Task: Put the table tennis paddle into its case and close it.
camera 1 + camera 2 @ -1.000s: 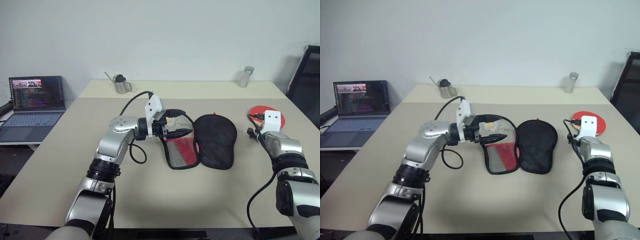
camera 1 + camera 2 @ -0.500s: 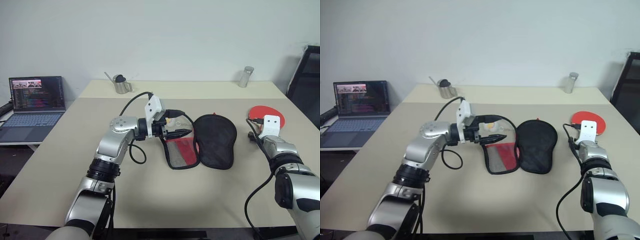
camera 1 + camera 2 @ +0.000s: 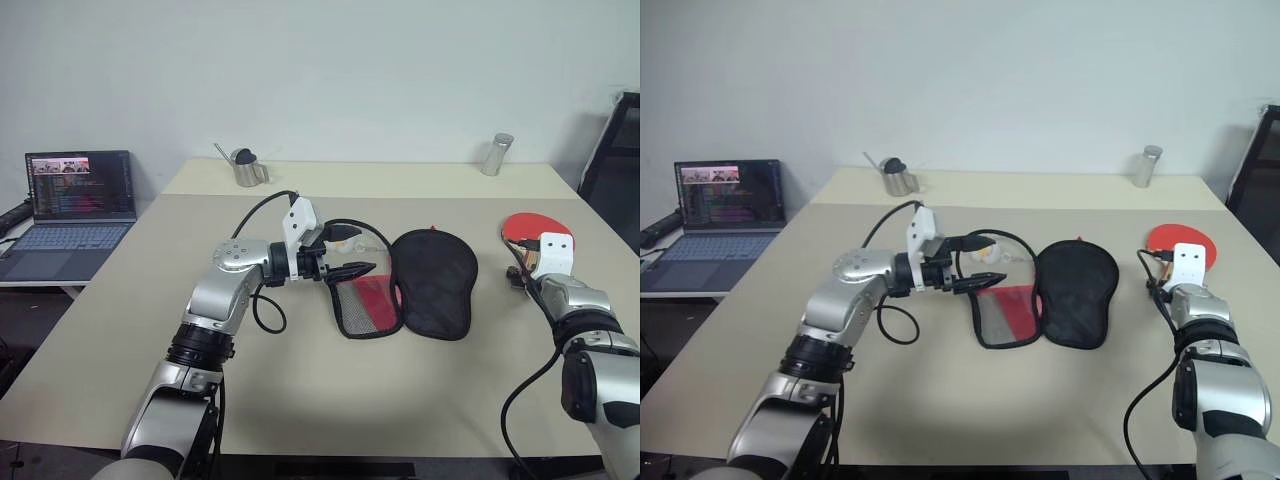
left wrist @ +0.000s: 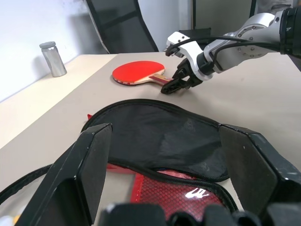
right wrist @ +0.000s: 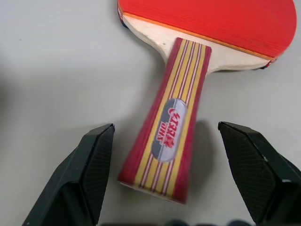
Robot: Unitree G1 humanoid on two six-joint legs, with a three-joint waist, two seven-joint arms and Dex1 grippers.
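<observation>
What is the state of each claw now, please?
Left claw: open, holding nothing.
Right claw: open, holding nothing, around the paddle handle.

A laptop [image 3: 78, 205], a metal pitcher [image 3: 243, 168] and a steel cylinder [image 3: 495, 154] rest apart.

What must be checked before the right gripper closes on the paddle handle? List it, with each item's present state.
1. Right gripper open: ok, fingers spread wide.
2. Handle of the table tennis paddle between the fingers: ok, though its end sits nearer one finger.
3. Paddle flat on the table, nothing on it: ok.
4. Case unzipped and spread open: ok, black half beside red mesh half.
5. Left gripper open at the case's edge: ok; touching the case: cannot tell.
6. Fingers low enough to grip the handle: ok.
</observation>
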